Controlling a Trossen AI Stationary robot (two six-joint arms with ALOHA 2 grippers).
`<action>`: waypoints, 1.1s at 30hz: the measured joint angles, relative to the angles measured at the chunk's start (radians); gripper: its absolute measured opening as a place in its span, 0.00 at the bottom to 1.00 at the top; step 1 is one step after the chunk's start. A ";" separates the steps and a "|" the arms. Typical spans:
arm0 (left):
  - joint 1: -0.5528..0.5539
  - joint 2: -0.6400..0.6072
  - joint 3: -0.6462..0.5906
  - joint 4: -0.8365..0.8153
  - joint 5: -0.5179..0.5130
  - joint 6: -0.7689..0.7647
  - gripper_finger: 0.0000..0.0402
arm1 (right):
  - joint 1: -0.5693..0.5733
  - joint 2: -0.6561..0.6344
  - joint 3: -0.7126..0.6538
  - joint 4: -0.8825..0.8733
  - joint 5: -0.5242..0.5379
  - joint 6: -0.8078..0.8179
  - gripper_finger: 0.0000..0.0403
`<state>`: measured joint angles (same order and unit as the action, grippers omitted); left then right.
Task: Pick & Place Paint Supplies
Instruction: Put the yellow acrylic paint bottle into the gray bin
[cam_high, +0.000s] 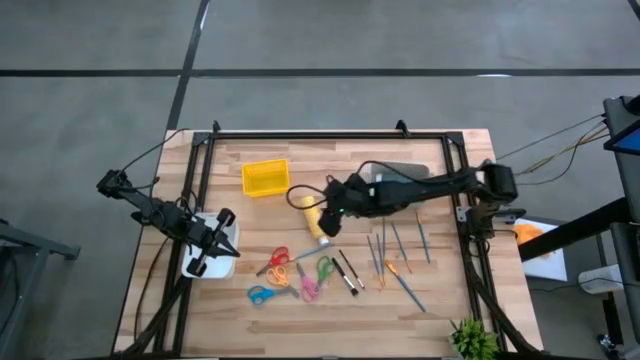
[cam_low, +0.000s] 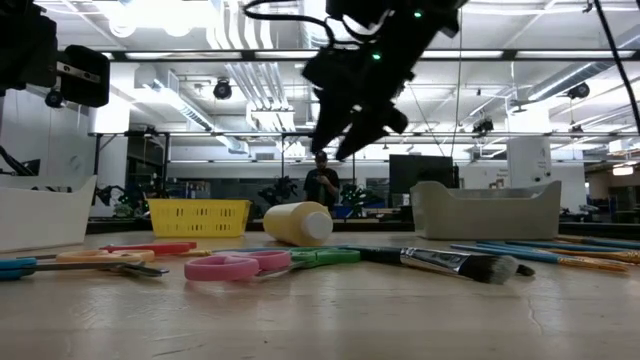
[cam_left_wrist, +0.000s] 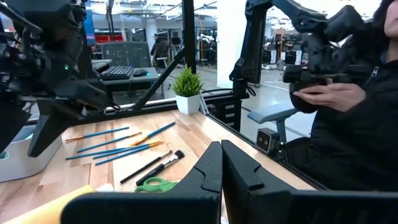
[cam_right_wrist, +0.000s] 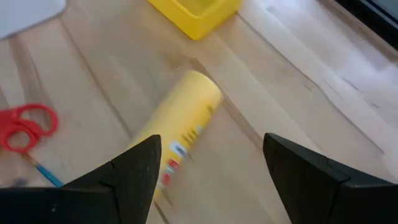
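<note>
The yellow paint bottle (cam_high: 318, 225) (cam_low: 297, 222) lies on its side on the table's middle, cap end toward the near edge. My right gripper (cam_high: 330, 218) (cam_low: 345, 140) hangs open above it without touching. In the right wrist view its fingers (cam_right_wrist: 211, 143) stand wide on either side of the bottle (cam_right_wrist: 180, 124). Teal and orange brushes (cam_high: 395, 250) (cam_left_wrist: 118, 146) lie flat to the bottle's right, and a black brush (cam_low: 450, 263) lies nearer. My left gripper (cam_high: 228, 240) (cam_left_wrist: 221, 165) is shut, waiting over the white bin at the left. The green bottles are out of view.
A yellow basket (cam_high: 265, 178) sits at the far left of the middle. A grey tub (cam_low: 485, 208) stands far right, under the right arm. A white bin (cam_high: 200, 262) is at the left. Several scissors (cam_high: 290, 275) lie near the front edge. A person (cam_left_wrist: 348, 93) sits beyond the table's near edge.
</note>
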<state>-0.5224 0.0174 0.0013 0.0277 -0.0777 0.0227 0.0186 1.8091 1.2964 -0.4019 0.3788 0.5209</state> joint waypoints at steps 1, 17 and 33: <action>0.000 0.000 0.000 0.000 0.000 0.000 0.00 | 0.009 0.019 0.018 0.001 0.012 0.002 0.70; 0.000 0.012 0.000 0.000 0.000 0.000 0.00 | 0.071 0.196 0.089 0.196 0.119 0.116 0.70; 0.000 0.019 0.000 0.000 0.000 0.003 0.00 | 0.068 0.260 0.084 0.210 0.145 0.164 0.70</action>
<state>-0.5224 0.0364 0.0011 0.0277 -0.0776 0.0257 0.0870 2.0696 1.3809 -0.1920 0.5236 0.6851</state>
